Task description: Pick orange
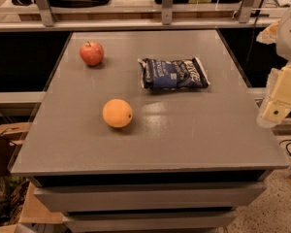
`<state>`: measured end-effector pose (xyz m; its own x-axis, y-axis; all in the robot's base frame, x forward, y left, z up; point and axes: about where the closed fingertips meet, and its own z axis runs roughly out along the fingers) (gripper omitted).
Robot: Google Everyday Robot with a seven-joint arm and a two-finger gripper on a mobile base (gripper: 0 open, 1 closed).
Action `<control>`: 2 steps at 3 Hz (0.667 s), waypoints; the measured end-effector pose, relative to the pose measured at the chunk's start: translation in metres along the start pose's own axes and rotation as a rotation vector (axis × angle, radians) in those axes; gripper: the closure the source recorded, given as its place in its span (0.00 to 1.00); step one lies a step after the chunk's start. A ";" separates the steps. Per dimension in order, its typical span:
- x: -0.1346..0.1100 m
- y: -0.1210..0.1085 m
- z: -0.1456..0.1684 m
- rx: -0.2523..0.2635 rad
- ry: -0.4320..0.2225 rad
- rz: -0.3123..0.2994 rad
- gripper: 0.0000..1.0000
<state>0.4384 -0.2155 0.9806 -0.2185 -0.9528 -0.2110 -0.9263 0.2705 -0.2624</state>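
Three things on table (194,140): orange (117,113), apple (91,53), bag (173,74).
Orange axis: round, no long axis to name; small dark spot faces the right side.
Orange look: plain orange colour, matte skin, whole.
Orange place: left of centre, toward the front edge; apple well behind it, bag to its rear right, touching neither.
Gripper (280,98): cream-coloured, beyond the table's right side, well apart from orange.
Gripper state: fully open.

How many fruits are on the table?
2: the orange near the middle, the apple at the back left. None seems hidden. The claw hangs right of the table.
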 end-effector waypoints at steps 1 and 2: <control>0.000 0.000 0.000 0.000 0.000 0.000 0.00; -0.002 -0.001 -0.002 -0.003 -0.019 -0.018 0.00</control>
<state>0.4396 -0.2137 0.9833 -0.1961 -0.9547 -0.2237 -0.9310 0.2529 -0.2632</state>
